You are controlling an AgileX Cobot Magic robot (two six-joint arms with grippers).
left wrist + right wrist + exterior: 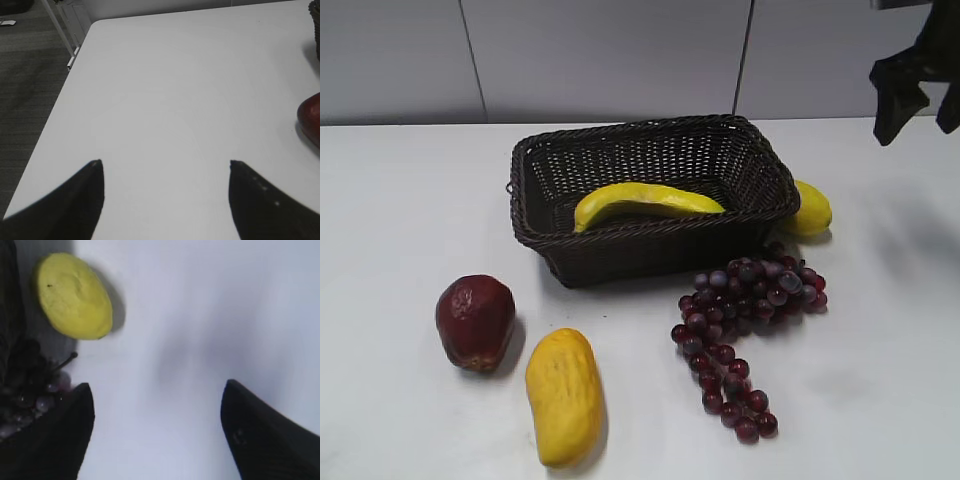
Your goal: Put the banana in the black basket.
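Observation:
The yellow banana (645, 202) lies inside the black basket (760, 165), along its front wall, in the exterior view. My right gripper (918, 105) hangs open and empty high at the upper right, well clear of the basket. In the right wrist view its jaws (157, 390) are spread over bare table. My left gripper (166, 164) is open and empty over bare white table; it is out of the exterior view. A corner of the basket (316, 20) shows at the left wrist view's right edge.
A lemon (808, 208) (74, 296) sits right of the basket. Dark red grapes (740, 320) (25, 380) lie in front of it. A yellow mango (563, 396) and a dark red fruit (475, 320) (311, 116) lie front left. The table's left edge (65, 85) drops to the floor.

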